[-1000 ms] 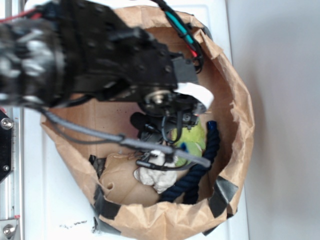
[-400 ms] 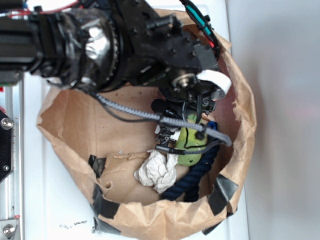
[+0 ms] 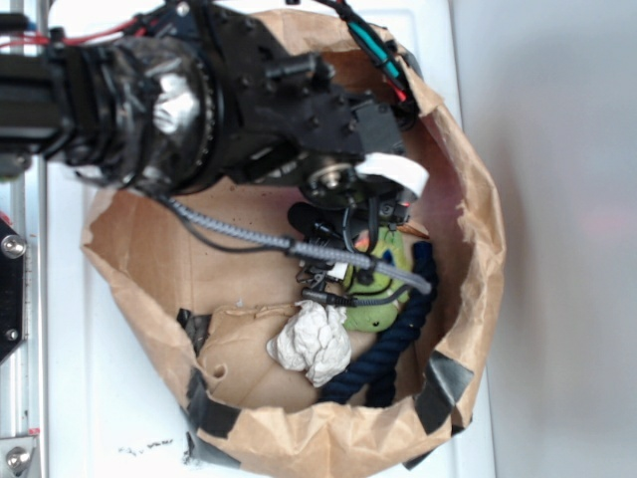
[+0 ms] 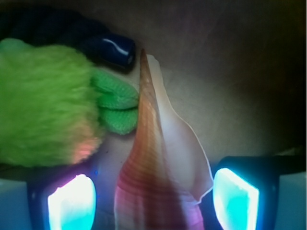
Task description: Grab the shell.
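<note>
Lying between end effector (image 4: 152, 199) pads — shell (image 4: 153, 177)

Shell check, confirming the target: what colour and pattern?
Orange-brown with fine stripes, cream inside; wrist view shows the shell best.

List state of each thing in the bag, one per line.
gripper: open, a finger on either side of the shell, not closed on it.
shell: lying between the fingers, tip pointing away.
green plush toy: lying beside the shell.
white paper ball: crumpled, untouched.
dark blue rope: lying loose.
paper bag: open, upright.
</note>
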Robot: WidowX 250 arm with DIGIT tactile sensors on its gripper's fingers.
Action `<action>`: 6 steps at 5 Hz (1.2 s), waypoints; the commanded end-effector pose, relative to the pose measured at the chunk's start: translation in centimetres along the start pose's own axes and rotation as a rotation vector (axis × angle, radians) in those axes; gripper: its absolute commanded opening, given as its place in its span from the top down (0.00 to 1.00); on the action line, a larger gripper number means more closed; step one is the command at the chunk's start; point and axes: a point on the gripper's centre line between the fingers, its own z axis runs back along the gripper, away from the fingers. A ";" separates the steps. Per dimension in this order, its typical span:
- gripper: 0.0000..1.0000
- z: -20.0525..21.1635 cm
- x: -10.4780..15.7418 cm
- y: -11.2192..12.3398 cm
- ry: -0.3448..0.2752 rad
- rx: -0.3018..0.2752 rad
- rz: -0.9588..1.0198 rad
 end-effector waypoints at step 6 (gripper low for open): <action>1.00 15.2 -1.2 0.9 0.007 -0.013 0.094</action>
